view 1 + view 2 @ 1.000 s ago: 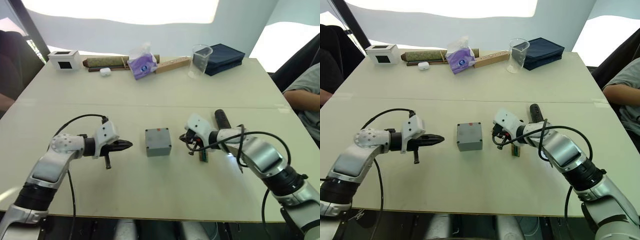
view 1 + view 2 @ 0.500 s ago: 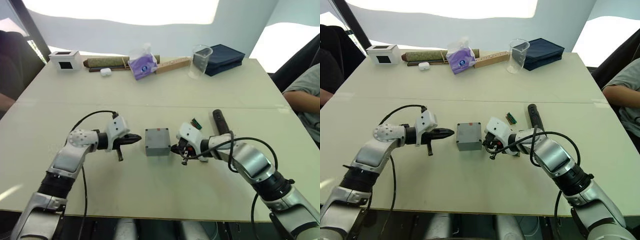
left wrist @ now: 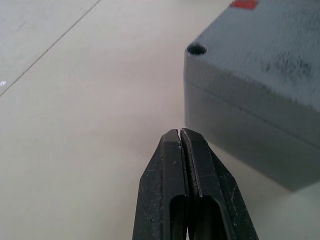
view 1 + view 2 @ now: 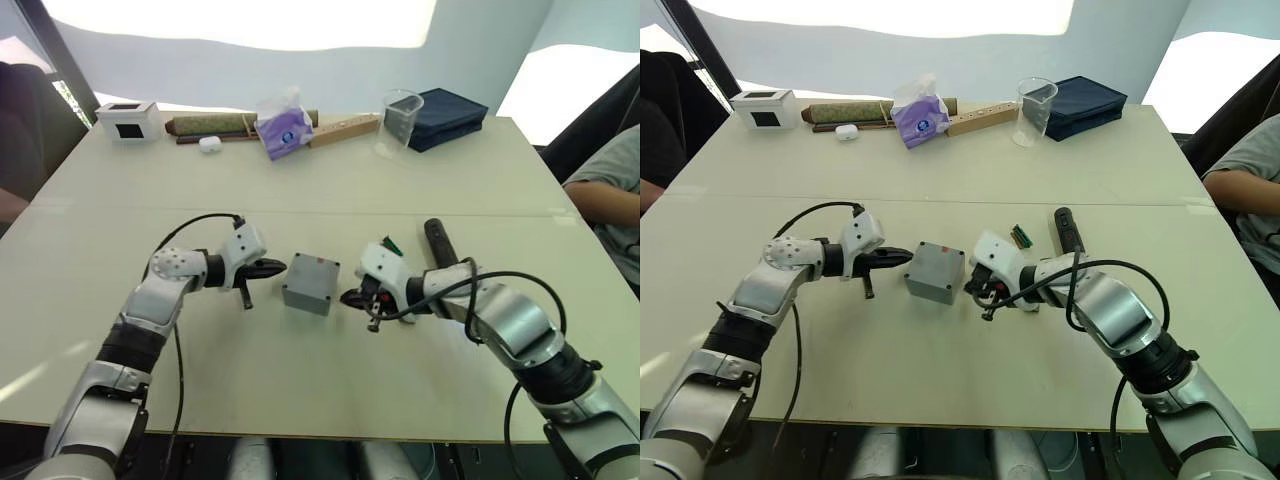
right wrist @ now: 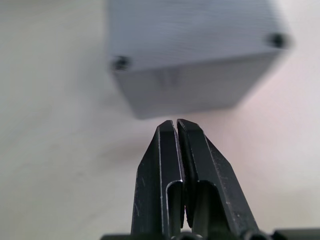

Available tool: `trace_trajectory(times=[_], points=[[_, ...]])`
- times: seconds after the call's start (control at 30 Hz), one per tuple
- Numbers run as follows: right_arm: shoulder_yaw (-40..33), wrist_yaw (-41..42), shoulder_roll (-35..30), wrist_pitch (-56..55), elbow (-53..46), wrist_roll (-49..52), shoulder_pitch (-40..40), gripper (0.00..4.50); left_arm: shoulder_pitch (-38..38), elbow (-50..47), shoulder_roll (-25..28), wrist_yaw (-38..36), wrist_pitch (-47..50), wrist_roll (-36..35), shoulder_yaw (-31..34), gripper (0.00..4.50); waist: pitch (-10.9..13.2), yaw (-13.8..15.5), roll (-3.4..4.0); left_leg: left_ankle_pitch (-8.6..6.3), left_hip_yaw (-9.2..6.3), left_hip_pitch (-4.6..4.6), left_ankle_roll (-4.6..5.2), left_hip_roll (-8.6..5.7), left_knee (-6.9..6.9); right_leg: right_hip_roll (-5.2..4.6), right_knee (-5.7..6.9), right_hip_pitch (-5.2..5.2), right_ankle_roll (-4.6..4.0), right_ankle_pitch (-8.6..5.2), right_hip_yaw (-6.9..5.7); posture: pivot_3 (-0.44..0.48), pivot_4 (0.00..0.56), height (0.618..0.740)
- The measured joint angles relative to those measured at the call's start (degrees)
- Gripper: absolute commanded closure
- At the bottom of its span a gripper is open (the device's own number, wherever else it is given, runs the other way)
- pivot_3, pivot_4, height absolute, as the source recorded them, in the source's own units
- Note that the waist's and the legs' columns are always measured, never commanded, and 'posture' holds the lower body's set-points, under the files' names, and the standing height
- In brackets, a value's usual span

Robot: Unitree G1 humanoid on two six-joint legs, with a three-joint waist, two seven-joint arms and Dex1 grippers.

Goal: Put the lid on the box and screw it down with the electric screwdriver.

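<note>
The pale counter (image 4: pixel 300 180) carries everything. Along its far edge lie a dark blue case (image 4: pixel 450 115), a long brown roll (image 4: pixel 210 124) with a wooden strip (image 4: pixel 345 129) beside it, a purple tissue pack (image 4: pixel 284 128), a clear cup (image 4: pixel 402 115), a white box with a black window (image 4: pixel 128 119) and a small white case (image 4: pixel 210 144). A person's arm (image 4: pixel 605 190) shows at the right edge.

The box (image 4: pixel 312 283) sits near the middle of the counter, between the two arms, turned at a slant. It is a grey squarish enclosure with the lid (image 3: pixel 280 45) on top; a seam runs round the side where lid meets body, dark screw holes sit at the corners, and a small red mark shows near one edge of the top.

The electric screwdriver (image 4: pixel 440 243), a thick black stick, lies on the counter behind the right arm, near a small green part (image 4: pixel 390 244).

The left tool (image 4: pixel 280 267) is clenched with nothing in it, its tip just beside the box's left corner. The right tool (image 4: pixel 345 298) is likewise clenched and empty, its tip near the box's right side, apart from it.
</note>
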Motion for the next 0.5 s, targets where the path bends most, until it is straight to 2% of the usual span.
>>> trace_trajectory(times=[0.13, 0.27, 0.5], points=[[-2.44, -0.43, 0.52, -3.09, 5.99, -1.76, -2.01, 4.43, 7.45, -8.43, 5.58, -7.26, 1.76, -2.81, -0.03, 4.5, 0.0, 0.16, 0.01, 0.01, 0.01, 0.01, -0.02, 0.01, -0.04, -0.01, 0.01, -0.01, -0.01, 0.0, -0.01, 0.0, 0.15, 0.74], [-2.73, -0.19, 4.4, -6.9, 11.62, -2.4, -4.86, 4.43, 10.61, -14.5, 7.47, -9.12, 4.25, -4.74, 0.06, 4.5, 0.0, 0.35, 0.0, 0.01, 0.02, 0.0, -0.02, -0.01, 0.05, -0.04, 0.01, 0.05, 0.0, 0.0, -0.03, 0.0, 0.15, 0.74], [-2.08, 0.72, 9.3, -11.03, 18.91, -4.49, -6.41, 4.43, 9.92, -18.1, 4.03, -6.8, 7.7, -4.9, -0.31, 4.5, 0.0, 0.5, 0.0, 0.01, -0.02, 0.0, -0.02, -0.01, 0.04, -0.03, 0.02, 0.05, 0.0, 0.0, -0.05, 0.0, 0.15, 0.74]])
